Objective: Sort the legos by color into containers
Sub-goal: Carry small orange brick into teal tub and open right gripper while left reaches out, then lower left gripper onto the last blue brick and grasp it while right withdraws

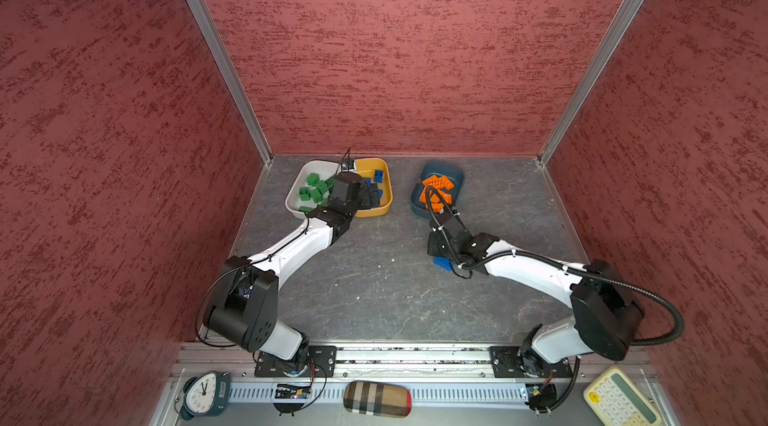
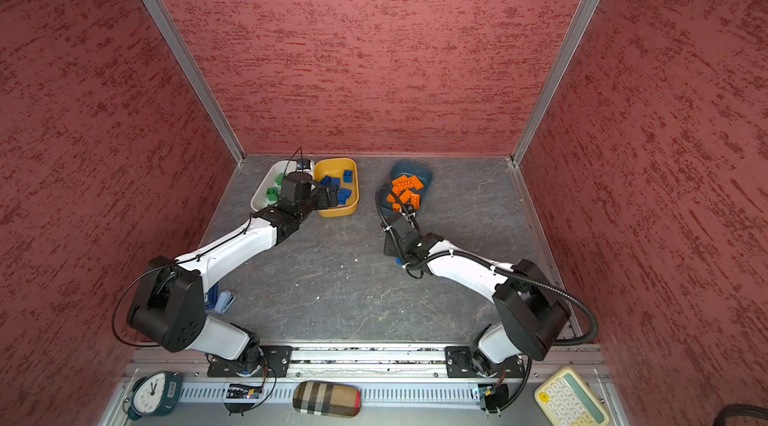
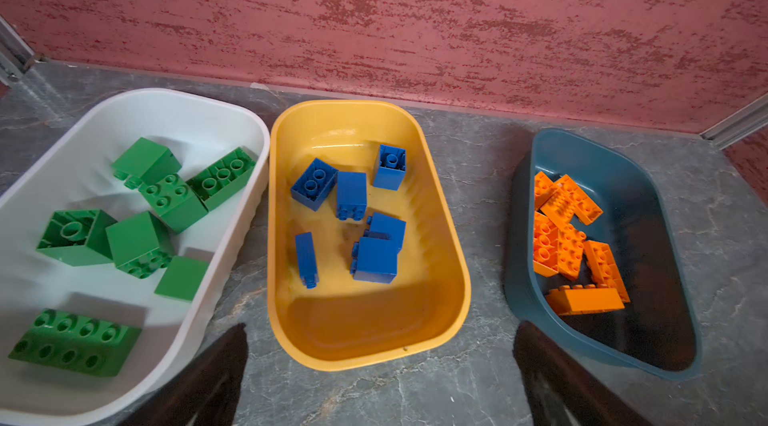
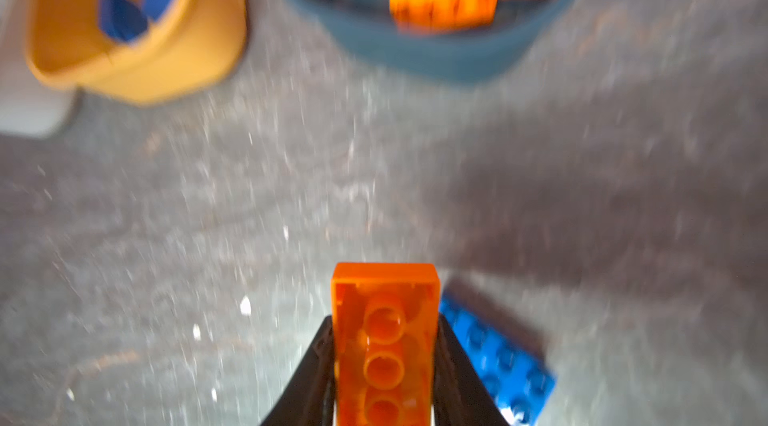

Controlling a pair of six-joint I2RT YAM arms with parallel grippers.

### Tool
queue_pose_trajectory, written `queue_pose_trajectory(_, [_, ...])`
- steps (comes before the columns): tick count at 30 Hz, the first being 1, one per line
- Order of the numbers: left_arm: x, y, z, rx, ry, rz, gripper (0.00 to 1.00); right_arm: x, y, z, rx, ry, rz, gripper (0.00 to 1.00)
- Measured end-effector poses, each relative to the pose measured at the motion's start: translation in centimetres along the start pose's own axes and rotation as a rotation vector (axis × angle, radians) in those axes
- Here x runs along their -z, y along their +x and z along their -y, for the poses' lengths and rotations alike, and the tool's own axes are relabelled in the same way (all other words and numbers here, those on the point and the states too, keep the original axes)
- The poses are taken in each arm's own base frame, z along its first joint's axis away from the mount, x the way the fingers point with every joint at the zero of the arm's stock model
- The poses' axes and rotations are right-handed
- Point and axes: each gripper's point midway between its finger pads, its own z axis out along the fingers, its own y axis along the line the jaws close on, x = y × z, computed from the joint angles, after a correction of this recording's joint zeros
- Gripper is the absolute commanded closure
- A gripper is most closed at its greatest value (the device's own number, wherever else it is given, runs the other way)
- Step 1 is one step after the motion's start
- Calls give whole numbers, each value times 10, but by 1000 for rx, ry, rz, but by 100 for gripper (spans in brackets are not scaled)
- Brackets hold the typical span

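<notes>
Sorting is judged nearly complete. The white tub (image 3: 166, 91) holds the green legos (image 3: 139, 243), the yellow tub (image 3: 345, 102) the blue legos (image 3: 351, 195), and the teal tub (image 3: 519, 278) the orange legos (image 3: 571, 253). No tub shows a mixed colour. As far as the views show, two pieces are outstanding. An orange brick (image 4: 384, 291) is clamped between the fingers of the right gripper (image 4: 385, 320), over the table (image 1: 374, 286) and short of the teal tub. A flat blue plate (image 4: 498, 353) lies on the table just beside that gripper. The left gripper (image 3: 380, 326) hovers at the near end of the yellow tub, its fingers (image 3: 224, 361) spread wide and holding nothing. Materials: the bricks are hard, glossy plastic, studded on top and hollow with round tubes beneath. The held one shows its underside to the wrist camera. Both squares and oblongs occur. The tubs are smooth, shallow, rounded-rectangular plastic. The table surface is grey, veined, stone-like and matte.
</notes>
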Motion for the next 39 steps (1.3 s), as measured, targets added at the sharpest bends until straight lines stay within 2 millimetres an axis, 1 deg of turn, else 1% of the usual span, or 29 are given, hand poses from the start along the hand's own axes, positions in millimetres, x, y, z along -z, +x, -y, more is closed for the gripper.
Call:
queue_pose_trajectory(5, [3,16,26,-15,79,-30,0,-4,-65,6,16,-49,117,76])
queue_pose_trajectory(7, [5,21,36,-12,117,-48,0,-8,-95,4,28,-71,162,75])
queue_pose_trajectory(9, [7,25,47,-11,160,-64,0,-16,-120,3,41,-94,187,75])
queue_pose_trajectory(12, [11,30,60,-9,216,-84,0,-38,-157,9,34,-104,204,74])
queue_pose_trajectory(14, [13,32,66,-7,241,-92,0,-56,-175,14,24,-106,202,73])
queue_pose_trajectory(17, [15,35,74,-12,270,-101,0,-89,-193,23,17,-96,184,73])
queue_pose_trajectory(21, [17,39,79,-24,280,-113,0,-129,-197,30,56,-59,109,71])
queue_pose_trajectory(23, [18,41,81,-34,281,-117,0,-139,-195,28,84,-51,69,69])
queue_pose_trajectory(24, [18,41,81,-39,281,-119,0,-141,-193,28,96,-48,48,68])
queue_pose_trajectory(27, [19,43,84,-50,284,-121,0,-135,-182,25,120,-52,-2,64])
queue_pose_trajectory(31, [21,45,90,-86,308,-121,0,-124,-169,25,132,-56,-43,49])
queue_pose_trajectory(33, [23,48,102,-131,338,-124,0,-115,-162,25,133,-63,-62,38])
queue_pose_trajectory(34, [24,49,109,-153,353,-125,0,-111,-160,25,132,-68,-67,35])
queue_pose_trajectory(37, [24,53,135,-226,408,-127,0,-96,-159,20,128,-92,-61,30])
queue_pose_trajectory(39, [25,56,149,-266,448,-133,0,-81,-159,19,119,-103,-43,25])
